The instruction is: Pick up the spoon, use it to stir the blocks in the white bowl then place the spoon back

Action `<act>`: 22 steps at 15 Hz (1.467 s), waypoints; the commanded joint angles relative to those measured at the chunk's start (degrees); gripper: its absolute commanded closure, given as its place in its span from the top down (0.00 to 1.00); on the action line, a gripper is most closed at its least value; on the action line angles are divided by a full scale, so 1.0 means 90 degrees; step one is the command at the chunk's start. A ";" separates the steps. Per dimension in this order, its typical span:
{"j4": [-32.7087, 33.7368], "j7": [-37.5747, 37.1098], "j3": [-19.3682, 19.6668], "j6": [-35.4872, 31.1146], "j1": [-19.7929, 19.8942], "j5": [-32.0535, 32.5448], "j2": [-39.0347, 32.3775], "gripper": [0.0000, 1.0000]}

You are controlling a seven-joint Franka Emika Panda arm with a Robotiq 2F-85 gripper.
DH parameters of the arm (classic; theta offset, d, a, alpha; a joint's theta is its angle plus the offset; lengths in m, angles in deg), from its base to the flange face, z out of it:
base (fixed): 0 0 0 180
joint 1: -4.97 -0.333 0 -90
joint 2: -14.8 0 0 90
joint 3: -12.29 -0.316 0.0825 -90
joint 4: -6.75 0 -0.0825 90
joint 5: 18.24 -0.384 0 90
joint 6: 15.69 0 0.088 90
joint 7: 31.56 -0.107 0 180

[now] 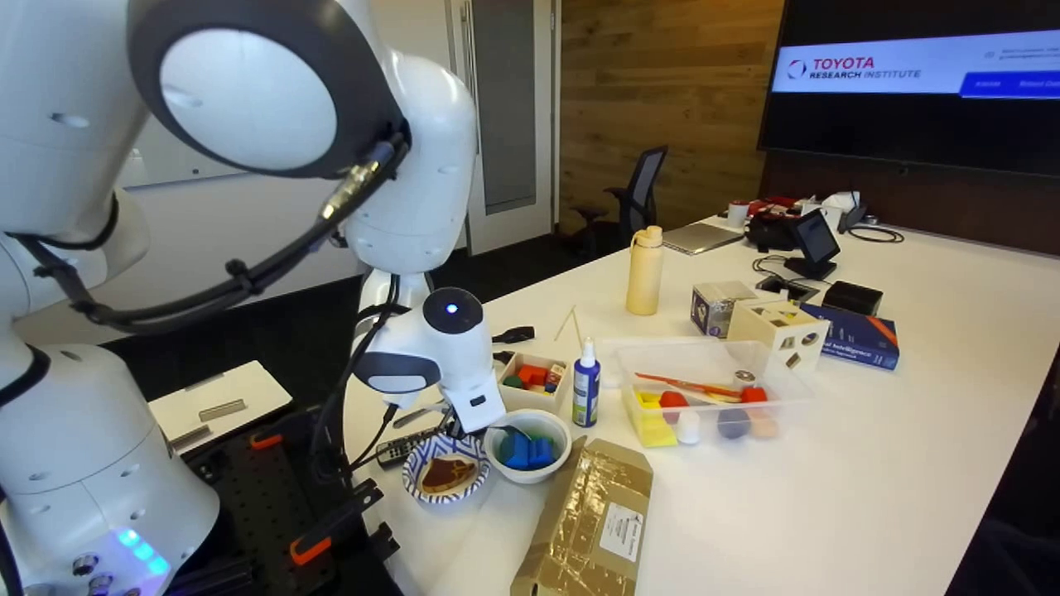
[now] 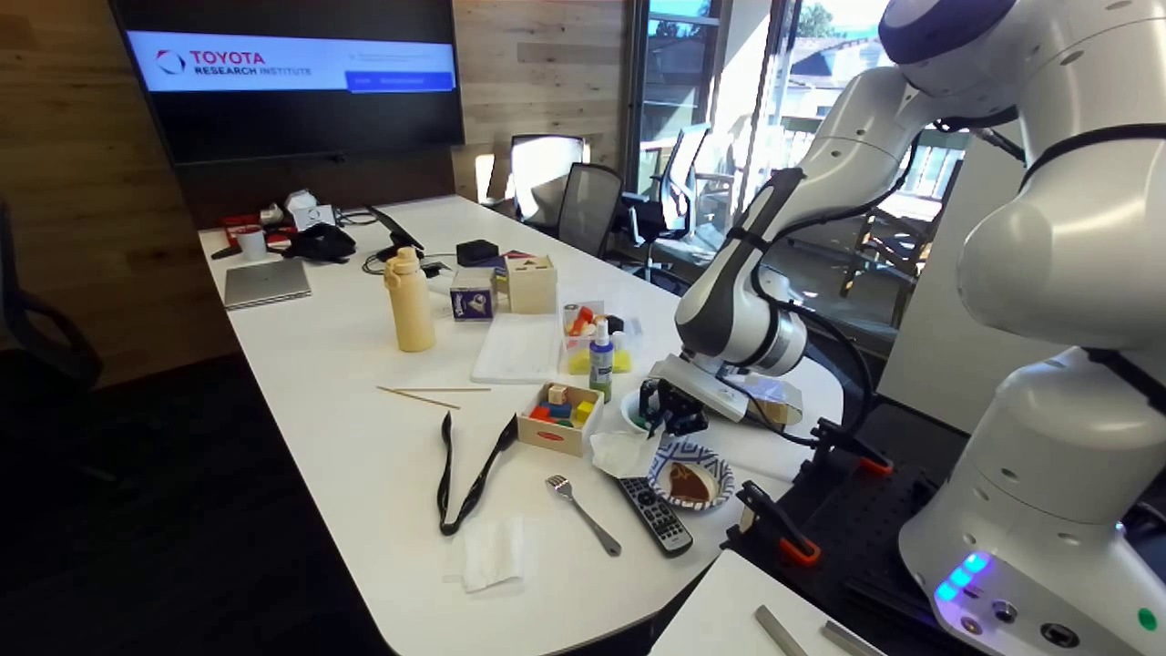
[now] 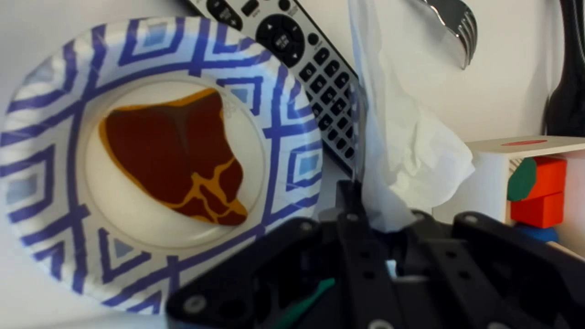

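The white bowl (image 1: pixel 530 477) holds blue blocks (image 1: pixel 528 452) and some green; it is partly hidden behind my gripper in an exterior view (image 2: pixel 627 412). My gripper (image 3: pixel 377 208) is low beside the bowl (image 1: pixel 460 426), between it and the patterned bowl. It is shut on the spoon (image 3: pixel 359 137), whose metal shows edge-on in the wrist view. What looks like its dark end (image 1: pixel 515 431) reaches into the white bowl. A crumpled white tissue (image 3: pixel 411 160) hangs at the fingertips, seemingly caught with the spoon, and hides the right fingertip. It also shows in an exterior view (image 2: pixel 627 453).
A blue-patterned bowl (image 3: pixel 292 173) with a toy steak (image 3: pixel 173 151) lies right beside the gripper. Around are a remote (image 2: pixel 654 517), a fork (image 2: pixel 583 516), tongs (image 2: pixel 469 497), a block box (image 2: pixel 551 437), a spray bottle (image 1: pixel 585 389) and a cardboard box (image 1: pixel 592 513).
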 commanded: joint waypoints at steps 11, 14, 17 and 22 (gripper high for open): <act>0.0250 -0.0081 0.2625 0.2095 -0.4495 -0.1418 0.2743 0.02; 0.0392 0.0463 0.1507 0.1867 -0.3771 -0.1637 0.2695 0.02; 0.0441 0.0912 0.0446 0.1873 -0.3159 -0.1709 0.2534 0.02; 0.0320 0.0188 0.1575 0.3506 -0.4925 -0.1292 0.2962 0.02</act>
